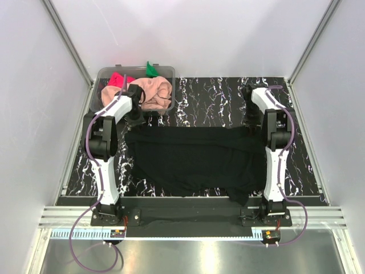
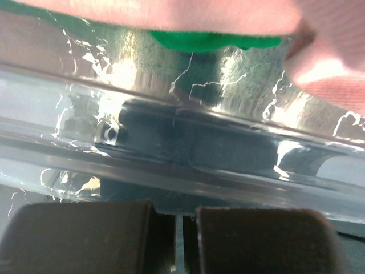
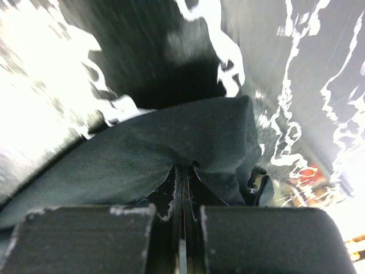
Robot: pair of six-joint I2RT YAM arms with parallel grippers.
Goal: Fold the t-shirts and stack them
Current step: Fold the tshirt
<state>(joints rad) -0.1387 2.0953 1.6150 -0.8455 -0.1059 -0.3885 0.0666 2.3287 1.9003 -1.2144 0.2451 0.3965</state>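
A black t-shirt lies spread on the table. The right gripper pinches its far right corner; the left gripper, fingers pressed together, sits just beside a clear tub holding the other t-shirts.

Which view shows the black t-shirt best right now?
Top external: the black t-shirt lies spread across the table. Right wrist shows only a bunched edge pinched in its jaws. Left wrist shows none of it, just the clear tub wall.
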